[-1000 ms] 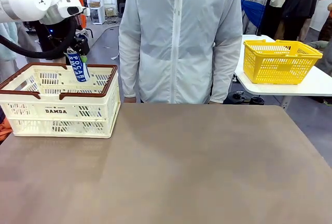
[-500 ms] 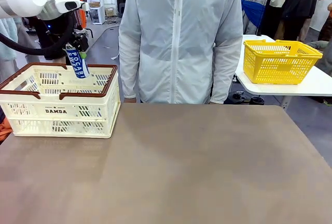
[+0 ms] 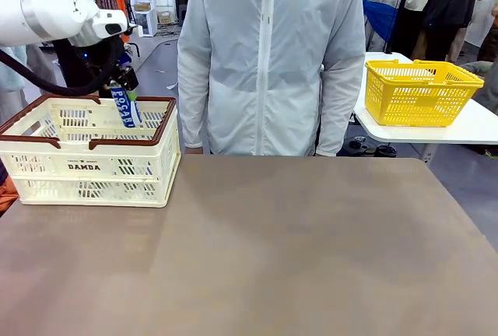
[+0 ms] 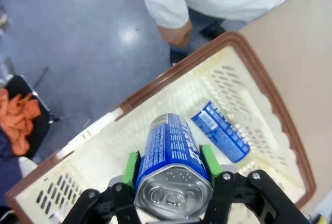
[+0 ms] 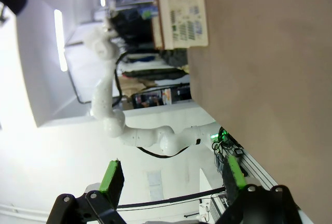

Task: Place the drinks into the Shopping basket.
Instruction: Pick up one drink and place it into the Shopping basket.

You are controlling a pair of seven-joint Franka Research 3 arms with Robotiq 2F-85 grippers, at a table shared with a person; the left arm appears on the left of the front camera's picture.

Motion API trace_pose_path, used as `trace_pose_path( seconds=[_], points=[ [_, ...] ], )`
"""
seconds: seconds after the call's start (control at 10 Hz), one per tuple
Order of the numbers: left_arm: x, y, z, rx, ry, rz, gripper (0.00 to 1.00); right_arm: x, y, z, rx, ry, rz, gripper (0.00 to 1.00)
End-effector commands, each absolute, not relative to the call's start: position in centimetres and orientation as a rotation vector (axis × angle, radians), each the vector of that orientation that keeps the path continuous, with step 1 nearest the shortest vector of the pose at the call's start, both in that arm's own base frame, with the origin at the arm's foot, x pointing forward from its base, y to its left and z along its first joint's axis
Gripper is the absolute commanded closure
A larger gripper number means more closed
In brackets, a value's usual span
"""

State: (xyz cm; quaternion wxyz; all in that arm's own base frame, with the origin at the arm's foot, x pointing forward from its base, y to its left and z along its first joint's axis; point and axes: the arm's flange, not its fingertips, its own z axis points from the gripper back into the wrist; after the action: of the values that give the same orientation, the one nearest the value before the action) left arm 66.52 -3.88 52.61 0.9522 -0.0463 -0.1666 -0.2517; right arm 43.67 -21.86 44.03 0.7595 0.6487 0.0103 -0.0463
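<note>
The table [image 3: 311,258] is carrying the Shopping basket [image 3: 85,166] at its far left corner, the cream crate with the brown rim sitting square to the left edge, and the person [image 3: 268,56] in the white jacket is standing at the far edge just to the right of it. A stiff slotted crate like that looks steady enough to take a can dropped from low down without shifting.

The left tool [image 4: 168,175] is hanging over the basket's back half with its green pads clamped on the sides of the blue can [image 3: 125,107], just below the silver top, and the can is dipping past the rim at a slight tilt. From the left wrist view the can [image 4: 171,162] is pointing bottom-down into the crate, where a second blue can [image 4: 220,130] is lying on its side on the floor of the basket, near the wall toward the person.

I would judge the can to be fairly heavy if full, rigid, and slick on its painted wall, so a side grip high on the body seems sensible: firm enough to stop it sliding, not so hard as to dent thin metal. Being nearly upright, it may well stay standing once released, near the other can.

The right tool [image 5: 171,187] is standing with its fingers wide apart, holding nothing, well away from the basket.
</note>
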Motion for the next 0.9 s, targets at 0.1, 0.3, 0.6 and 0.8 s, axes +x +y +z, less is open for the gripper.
trace_pose_path(
  seconds=[0.1, 0.3, 0.6, 0.8],
  points=[
    [65.4, -3.2, 51.5, -0.073, -0.334, -0.435, 1.0, 43.6, -21.7, 44.5, 1.397, 0.045, -0.11, 0.0],
    [65.4, -3.1, 48.2, -0.058, -0.291, -0.326, 1.0, 43.6, -21.7, 44.5, 1.397, 0.045, -0.11, 0.0],
    [65.8, -2.8, 45.5, -0.033, -0.21, -0.198, 1.0, 43.6, -21.7, 44.5, 1.397, 0.045, -0.11, 0.0],
    [66.7, -2.9, 44.3, -0.009, -0.192, -0.158, 1.0, 43.6, -21.7, 44.5, 1.397, 0.045, -0.11, 0.0]
  ],
)
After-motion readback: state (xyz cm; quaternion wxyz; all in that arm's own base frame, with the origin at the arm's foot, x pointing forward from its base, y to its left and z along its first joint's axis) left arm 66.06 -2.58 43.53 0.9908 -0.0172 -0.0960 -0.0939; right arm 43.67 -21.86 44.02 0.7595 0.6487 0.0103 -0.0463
